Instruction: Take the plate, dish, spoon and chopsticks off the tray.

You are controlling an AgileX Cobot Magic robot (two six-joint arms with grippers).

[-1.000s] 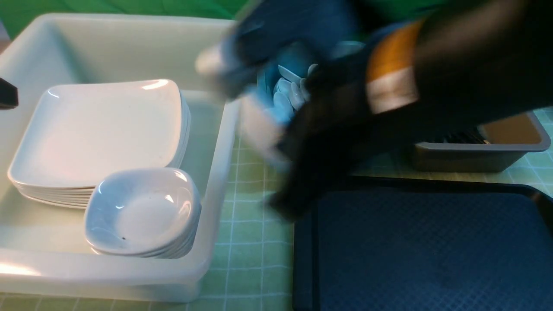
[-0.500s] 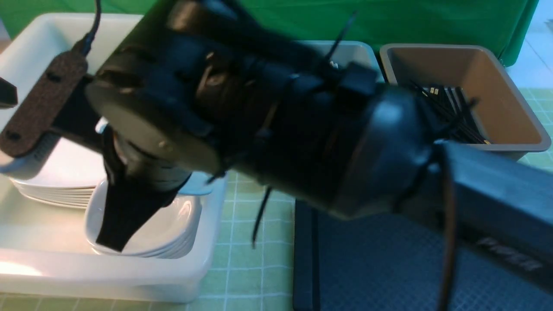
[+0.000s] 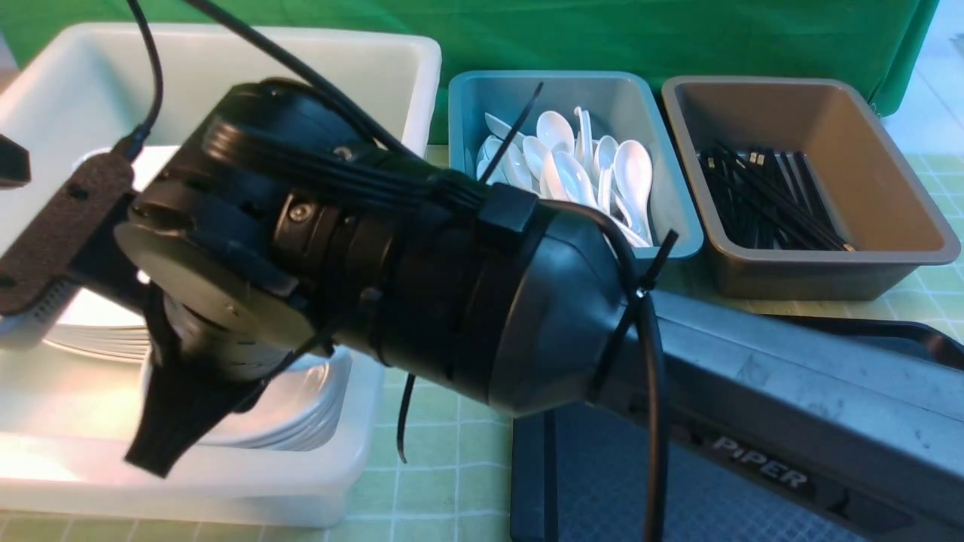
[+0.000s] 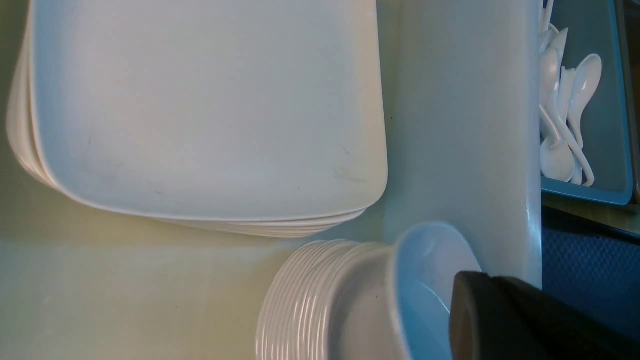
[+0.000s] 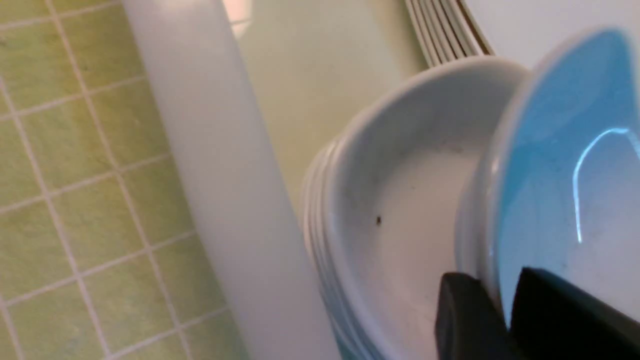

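Since a moment ago your right arm, marked "PIPER" [image 3: 761, 468], has swung over the white tub [image 3: 361, 421]; the right gripper [image 5: 502, 305] has its open jaws astride a dish's [image 5: 565, 165] rim above the stacked dishes [image 5: 400, 215].

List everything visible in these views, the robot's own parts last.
tub: one, white, on the left
plates: one stack, white, in the tub
dishes: one stack, white, in the tub beside the plates
tilted dish: one, white, leaning in the top of the stack
blue-grey bin: one, at the back
spoons: many, white, in that bin
brown bin: one, back right
chopsticks: many, black, in it
tray: one, black, near right
mat: green checked, underneath
right arm: black, reaching across to the tub
right gripper: jaws astride the tilted dish's rim
left gripper: black, shut, at the left edge
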